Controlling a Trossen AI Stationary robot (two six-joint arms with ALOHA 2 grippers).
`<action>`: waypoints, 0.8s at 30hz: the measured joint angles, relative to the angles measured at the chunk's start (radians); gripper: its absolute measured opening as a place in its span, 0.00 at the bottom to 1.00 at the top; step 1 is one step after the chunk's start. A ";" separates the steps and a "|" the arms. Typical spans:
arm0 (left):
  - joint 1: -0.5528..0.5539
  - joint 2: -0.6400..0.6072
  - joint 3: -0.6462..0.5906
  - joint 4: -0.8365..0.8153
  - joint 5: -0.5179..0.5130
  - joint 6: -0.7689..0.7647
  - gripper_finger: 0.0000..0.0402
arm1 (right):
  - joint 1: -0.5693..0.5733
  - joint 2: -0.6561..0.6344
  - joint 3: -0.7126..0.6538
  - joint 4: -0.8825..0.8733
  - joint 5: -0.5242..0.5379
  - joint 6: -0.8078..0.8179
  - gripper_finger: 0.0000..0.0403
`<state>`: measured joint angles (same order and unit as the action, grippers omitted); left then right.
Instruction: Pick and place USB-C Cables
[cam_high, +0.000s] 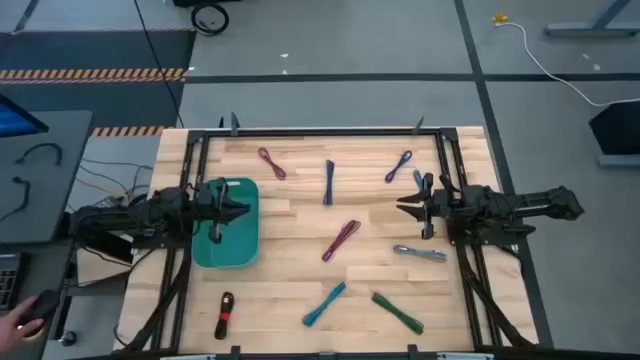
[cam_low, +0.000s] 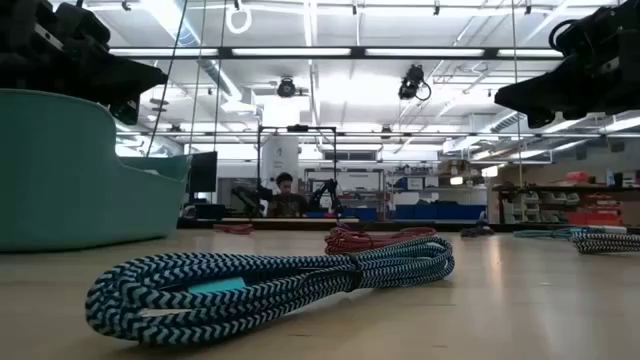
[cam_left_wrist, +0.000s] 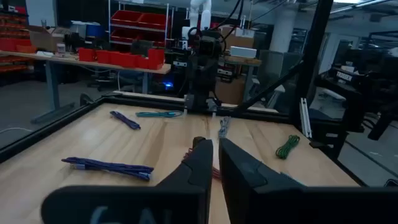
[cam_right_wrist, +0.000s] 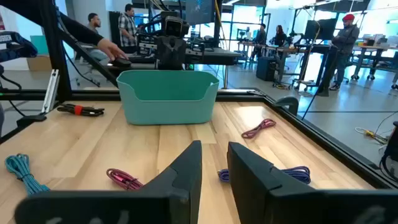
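Several USB-C cable bundles lie flat on the wooden table: purple, blue, violet, magenta, grey, teal, green and red-black. My left gripper hangs shut above the inner edge of the teal tray. My right gripper is partly open and hovers over bare wood between the violet and grey bundles. The two grippers point at each other. In the low view the teal bundle lies nearest the camera, and both grippers are well above the table.
The teal tray sits on the table's left side. A black frame runs along the table's edges. Bare wood shows between the bundles at the table's middle. People stand in the room beyond the table.
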<state>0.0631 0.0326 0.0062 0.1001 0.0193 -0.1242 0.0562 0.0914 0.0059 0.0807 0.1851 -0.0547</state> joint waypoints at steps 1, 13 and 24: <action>0.000 0.000 0.000 0.000 0.000 0.000 0.08 | 0.000 0.000 0.000 0.000 0.000 0.000 0.20; 0.000 0.000 0.000 0.000 0.000 0.000 0.10 | 0.000 0.000 0.000 0.000 0.000 0.000 0.20; 0.000 0.000 0.000 0.000 0.000 0.000 0.08 | 0.000 0.000 0.000 0.000 0.000 0.000 0.20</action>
<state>0.0633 0.0326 0.0059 0.1001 0.0191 -0.1242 0.0563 0.0917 0.0063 0.0807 0.1852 -0.0547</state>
